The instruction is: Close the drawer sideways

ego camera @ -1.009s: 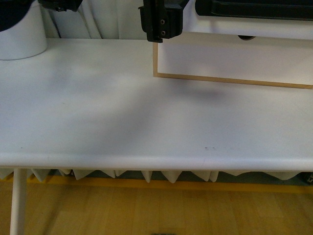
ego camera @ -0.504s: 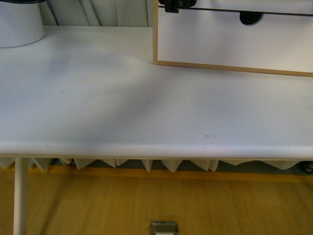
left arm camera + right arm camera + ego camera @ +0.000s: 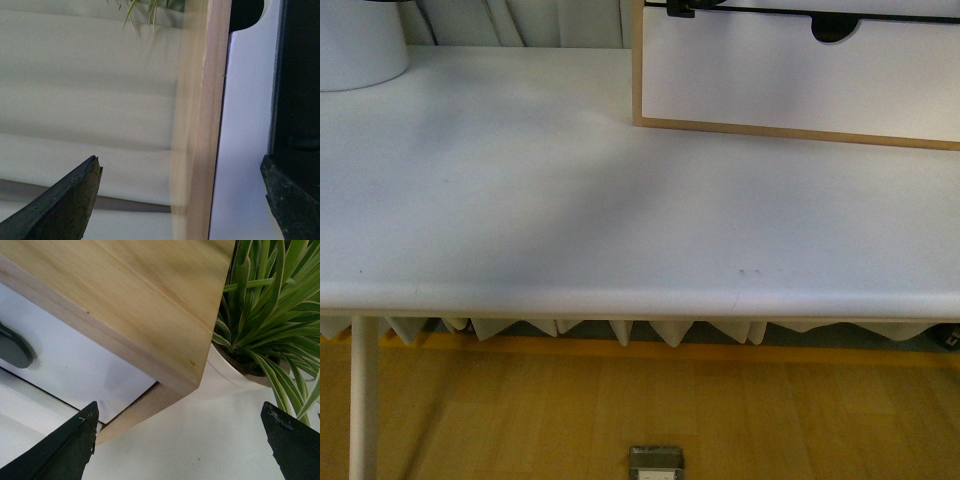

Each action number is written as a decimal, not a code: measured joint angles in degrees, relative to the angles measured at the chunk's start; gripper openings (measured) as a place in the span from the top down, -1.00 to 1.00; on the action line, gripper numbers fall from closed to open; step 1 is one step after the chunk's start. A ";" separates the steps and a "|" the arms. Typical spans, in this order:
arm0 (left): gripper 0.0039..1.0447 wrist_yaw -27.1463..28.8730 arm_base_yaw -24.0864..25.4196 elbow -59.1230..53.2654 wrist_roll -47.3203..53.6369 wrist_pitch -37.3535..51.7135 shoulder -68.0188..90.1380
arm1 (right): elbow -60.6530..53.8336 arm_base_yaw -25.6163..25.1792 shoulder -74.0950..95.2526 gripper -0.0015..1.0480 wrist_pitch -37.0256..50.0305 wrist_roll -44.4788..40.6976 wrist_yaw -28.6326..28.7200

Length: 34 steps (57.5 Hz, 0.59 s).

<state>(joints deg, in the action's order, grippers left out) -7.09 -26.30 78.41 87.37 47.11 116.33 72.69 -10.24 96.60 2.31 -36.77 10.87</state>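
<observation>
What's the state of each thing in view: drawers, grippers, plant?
the drawer, looks pushed in, about flush with frame; not certain.
lower drawer, shut.
left gripper, open, empty.
right gripper, open, empty.
plant, upright.

No readable text, label, brand, number or sign shows in any of the views.

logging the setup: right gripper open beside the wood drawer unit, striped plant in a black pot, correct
No: the pot is white, per the right wrist view. The right gripper is open beside the wood drawer unit, striped plant in that pot.
</observation>
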 joint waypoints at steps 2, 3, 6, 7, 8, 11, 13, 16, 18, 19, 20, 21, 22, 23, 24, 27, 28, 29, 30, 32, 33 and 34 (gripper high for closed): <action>-0.88 0.07 0.11 -0.50 0.00 0.09 -0.35 | -0.48 0.02 -0.52 -0.82 0.00 0.02 0.15; -0.88 0.09 0.28 -1.09 0.00 0.17 -0.70 | -0.85 0.04 -0.98 -0.82 0.00 0.00 0.24; -0.88 0.26 0.59 -2.43 -0.09 0.37 -1.53 | -1.60 0.04 -1.86 -0.82 -0.02 0.00 0.33; -0.88 0.37 0.66 -2.78 -0.20 0.50 -1.70 | -1.79 0.04 -2.10 -0.82 -0.07 0.00 0.37; -0.88 0.52 0.81 -3.58 -0.33 0.74 -2.23 | -2.14 0.04 -2.60 -0.82 -0.26 0.00 0.44; -0.88 0.70 1.11 -5.18 -0.70 1.20 -3.28 | -2.89 0.04 -3.78 -0.82 -0.79 0.00 0.70; -0.88 0.74 1.38 -6.43 -1.07 1.53 -4.13 | -3.28 0.07 -4.39 -0.82 -1.05 -0.02 0.85; -0.88 0.92 1.75 -8.20 -1.57 2.05 -5.51 | -4.42 0.22 -6.23 -0.82 -1.77 -0.04 1.33; -0.88 1.01 2.08 -9.53 -2.01 2.40 -6.56 | -5.22 0.35 -7.43 -0.82 -2.08 -0.04 1.62; -0.88 1.09 2.34 -10.38 -2.45 2.71 -7.32 | -5.53 0.39 -7.85 -0.82 -2.16 -0.04 1.77; -0.88 1.14 2.45 -10.80 -2.56 2.82 -7.69 | -6.14 0.50 -8.70 -0.82 -2.32 -0.04 1.97; -0.88 1.16 2.56 -11.26 -2.75 2.93 -8.11 | -6.47 0.55 -9.14 -0.82 -2.38 -0.04 2.08; -0.88 1.25 2.80 -12.15 -3.39 3.19 -8.94 | -6.97 0.63 -10.08 -0.82 -2.47 -0.02 2.21; -0.88 1.38 3.08 -13.05 -3.72 3.48 -9.77 | -7.50 0.68 -10.54 -0.82 -2.51 -0.04 2.29; -0.88 1.44 3.19 -13.49 -3.96 3.58 -10.19 | -8.22 0.79 -11.50 -0.82 -2.51 -0.02 2.34; -0.88 2.03 3.91 -15.69 -5.79 3.89 -12.31 | -10.14 1.03 -13.92 -0.82 -2.49 0.04 2.43; -0.88 2.67 4.37 -17.05 -7.69 3.87 -13.66 | -10.99 1.09 -14.93 -0.82 -2.40 0.17 2.43; -0.88 2.91 4.70 -17.97 -8.98 3.87 -14.56 | -12.39 1.25 -16.57 -0.82 -2.12 0.42 2.40; -0.88 3.13 5.07 -18.86 -9.97 3.87 -15.43 | -12.85 1.29 -17.09 -0.82 -2.03 0.48 2.43; -0.88 3.50 5.73 -20.31 -12.39 3.87 -16.81 | -14.25 1.42 -18.78 -0.82 -1.70 0.94 2.40; -0.88 3.58 5.95 -20.83 -12.72 3.89 -17.29 | -15.21 1.51 -19.89 -0.82 -1.33 1.33 2.27; -0.88 3.93 6.58 -22.34 -15.17 3.89 -18.69 | -16.22 1.60 -21.03 -0.82 -0.83 1.60 2.21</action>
<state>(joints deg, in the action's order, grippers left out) -3.16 -19.73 56.07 72.20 51.00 97.65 56.47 -8.64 75.57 1.48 -35.18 13.08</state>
